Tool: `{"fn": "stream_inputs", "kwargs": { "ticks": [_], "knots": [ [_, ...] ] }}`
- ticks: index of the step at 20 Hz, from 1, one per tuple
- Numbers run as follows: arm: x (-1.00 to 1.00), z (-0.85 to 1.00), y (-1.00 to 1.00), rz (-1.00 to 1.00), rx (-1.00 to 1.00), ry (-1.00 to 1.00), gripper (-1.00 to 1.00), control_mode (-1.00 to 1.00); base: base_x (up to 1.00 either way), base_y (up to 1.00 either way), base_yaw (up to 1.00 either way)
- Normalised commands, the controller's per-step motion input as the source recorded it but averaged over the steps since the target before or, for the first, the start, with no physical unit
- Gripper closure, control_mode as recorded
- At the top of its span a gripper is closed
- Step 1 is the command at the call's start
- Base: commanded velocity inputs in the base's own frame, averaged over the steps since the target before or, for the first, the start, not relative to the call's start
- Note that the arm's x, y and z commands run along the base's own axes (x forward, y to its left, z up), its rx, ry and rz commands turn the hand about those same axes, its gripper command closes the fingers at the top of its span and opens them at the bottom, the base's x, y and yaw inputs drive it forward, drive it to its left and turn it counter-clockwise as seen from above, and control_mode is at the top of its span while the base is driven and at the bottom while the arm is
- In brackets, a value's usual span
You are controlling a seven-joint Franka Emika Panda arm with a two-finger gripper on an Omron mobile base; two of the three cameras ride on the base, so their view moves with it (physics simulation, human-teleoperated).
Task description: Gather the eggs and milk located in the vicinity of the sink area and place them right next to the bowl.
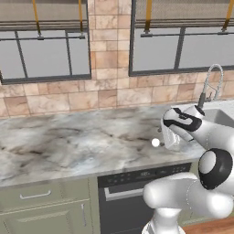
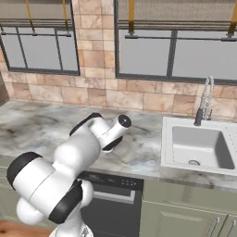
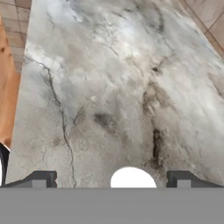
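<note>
One white egg (image 1: 156,142) lies on the marble counter (image 1: 68,141), left of the sink (image 2: 199,146). My gripper (image 1: 166,138) hangs just right of it, pointing down at the counter. In the hand view the egg (image 3: 132,178) sits low between my two dark fingertips (image 3: 41,179), closer to the right one, and the gripper (image 3: 113,180) is open with nothing held. The milk and the bowl are out of view.
A tall steel coil faucet (image 2: 203,104) stands behind the white sink basin. A brick wall with windows (image 1: 109,59) backs the counter. A dark dishwasher front (image 1: 123,196) and green cabinet doors (image 1: 41,210) sit below the counter edge.
</note>
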Motion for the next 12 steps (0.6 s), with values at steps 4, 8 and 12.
{"fn": "stream_inputs", "kwargs": {
  "ticks": [4,8,12],
  "knots": [
    [0.07,-0.13,0.0,0.0,0.0,0.01,-1.0,-1.0,0.0,0.0,0.0],
    [0.01,-0.19,0.0,0.0,0.0,0.01,-1.0,-1.0,0.0,0.0,0.0],
    [0.01,-0.24,0.0,0.0,0.0,0.02,-1.0,-1.0,0.0,0.0,0.0]
  ]
}}
